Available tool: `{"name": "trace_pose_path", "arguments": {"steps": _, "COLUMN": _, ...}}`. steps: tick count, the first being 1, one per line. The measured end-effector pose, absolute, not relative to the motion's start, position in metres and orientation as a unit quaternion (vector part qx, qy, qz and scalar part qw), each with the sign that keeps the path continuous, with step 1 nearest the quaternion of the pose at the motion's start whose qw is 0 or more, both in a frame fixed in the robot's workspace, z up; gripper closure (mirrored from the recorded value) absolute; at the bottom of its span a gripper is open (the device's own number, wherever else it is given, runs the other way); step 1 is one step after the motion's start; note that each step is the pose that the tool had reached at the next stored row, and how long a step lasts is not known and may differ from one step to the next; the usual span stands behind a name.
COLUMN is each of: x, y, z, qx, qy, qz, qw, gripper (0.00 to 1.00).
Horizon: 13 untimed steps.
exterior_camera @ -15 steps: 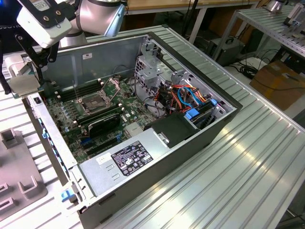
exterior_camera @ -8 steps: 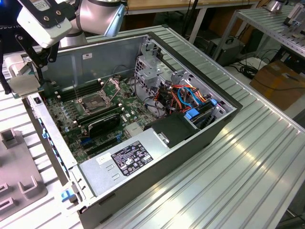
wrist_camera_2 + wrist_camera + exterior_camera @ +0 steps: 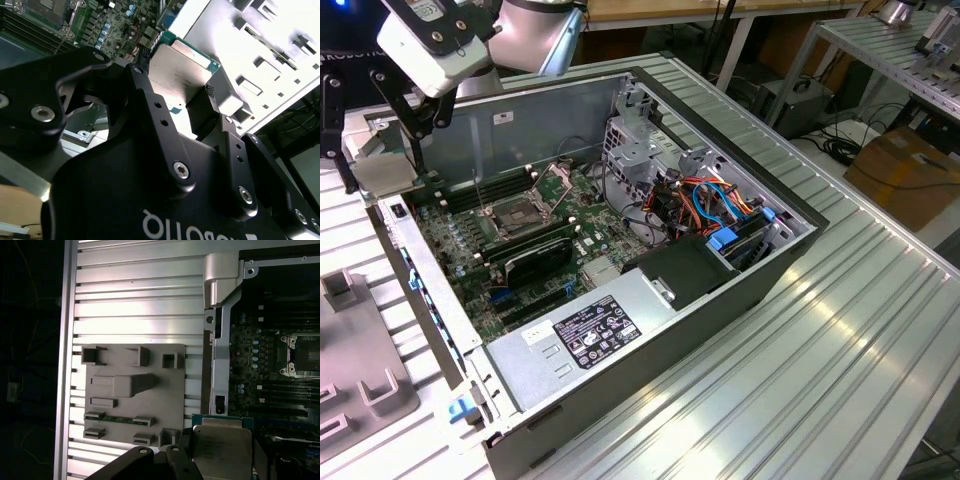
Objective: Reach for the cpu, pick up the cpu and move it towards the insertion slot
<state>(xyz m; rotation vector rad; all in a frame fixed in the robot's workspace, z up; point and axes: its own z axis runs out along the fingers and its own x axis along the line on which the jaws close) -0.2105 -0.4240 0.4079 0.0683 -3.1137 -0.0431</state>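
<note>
Hanging beside the open computer case (image 3: 650,250) in the exterior view, gripper (image 3: 382,172) with jaws clamped on the cpu (image 3: 384,174), a flat silver square, just outside the case's wall, well apart from the insertion slot (image 3: 523,213). Black sticker with white print on the power supply (image 3: 592,335), too small to read.

Second wrist view: cpu (image 3: 181,64) with matte metal lid and green edge, pinched between black fingers (image 3: 212,97).

First wrist view: cpu (image 3: 222,447) beside the case, above the ribbed surface (image 3: 135,300); faint, unreadable markings on the lid; slot (image 3: 304,356) inside the case; grey fixture plate (image 3: 132,395) nearby.
</note>
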Motion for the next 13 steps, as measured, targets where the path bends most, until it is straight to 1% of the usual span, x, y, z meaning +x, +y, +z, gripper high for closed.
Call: {"name": "trace_pose_path", "arguments": {"steps": 13, "x": -0.187, "y": -0.424, "z": 0.408, "qx": 0.022, "qy": -1.000, "qz": -0.014, "qw": 0.013, "gripper": 0.45}}
